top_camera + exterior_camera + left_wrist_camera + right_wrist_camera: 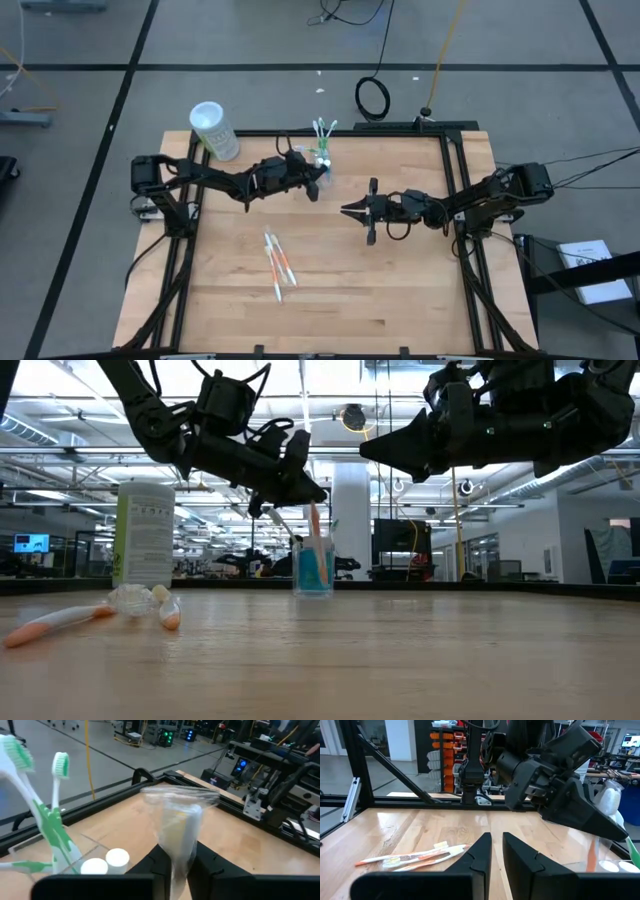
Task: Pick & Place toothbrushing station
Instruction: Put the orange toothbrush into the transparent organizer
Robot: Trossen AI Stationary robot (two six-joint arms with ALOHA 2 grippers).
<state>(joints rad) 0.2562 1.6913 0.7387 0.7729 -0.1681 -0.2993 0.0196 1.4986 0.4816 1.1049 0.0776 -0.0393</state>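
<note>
The clear plastic cup (322, 158), already stocked with green brushes, is seen at upper centre of the high view. Directly over it, a toothbrush (181, 837) is held upright, clamped between the left gripper (318, 180) fingers. The spare toothbrushes (277, 262) are left lying at lower centre, nearer the idle, nearly closed right gripper (352, 209).

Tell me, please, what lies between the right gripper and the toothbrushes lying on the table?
Nothing: the high view shows only bare wood between the right gripper and the loose toothbrushes.
</note>
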